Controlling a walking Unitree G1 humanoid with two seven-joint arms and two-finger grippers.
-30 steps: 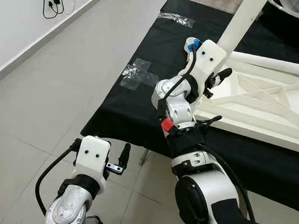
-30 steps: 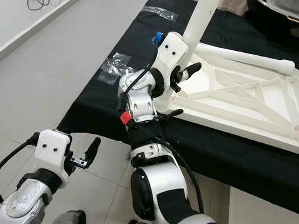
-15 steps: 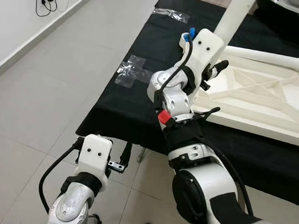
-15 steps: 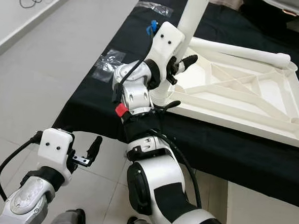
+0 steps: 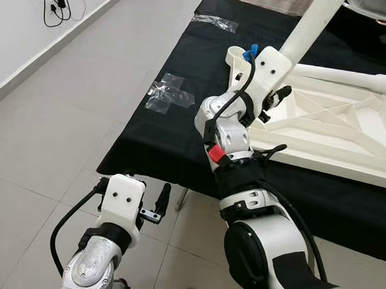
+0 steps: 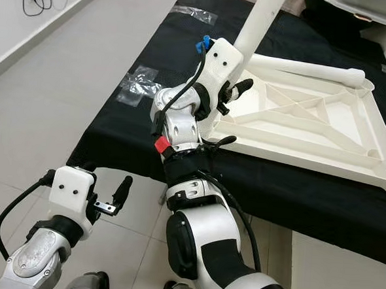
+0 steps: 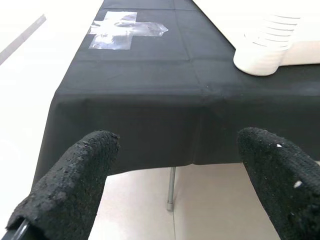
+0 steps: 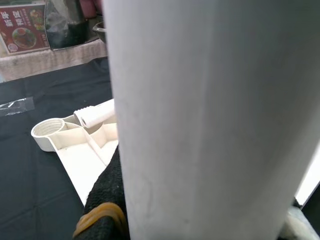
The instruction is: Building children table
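On the black-draped table (image 5: pixel 161 136), head views show the white ribbed tabletop (image 6: pixel 324 136) lying underside up, the right gripper (image 5: pixel 274 100) clamped round an upright white leg (image 5: pixel 308 27); a threaded corner socket (image 5: pixel 234 55) is exposed. Left wrist view: left gripper (image 7: pixel 175 185) spread wide (low, idle); right wrist view: the leg looms close.

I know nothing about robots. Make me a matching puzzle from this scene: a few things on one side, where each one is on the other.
Things:
1. upright white table leg
2. loose white table leg
3. clear tape cross
4. left tool

Places:
A. lying on the upturned white tabletop
B. stuck on the black cloth
C. over the floor, fingers apart
D. gripped by the right tool

Pairs: 1-D, 2-A, 3-B, 4-C
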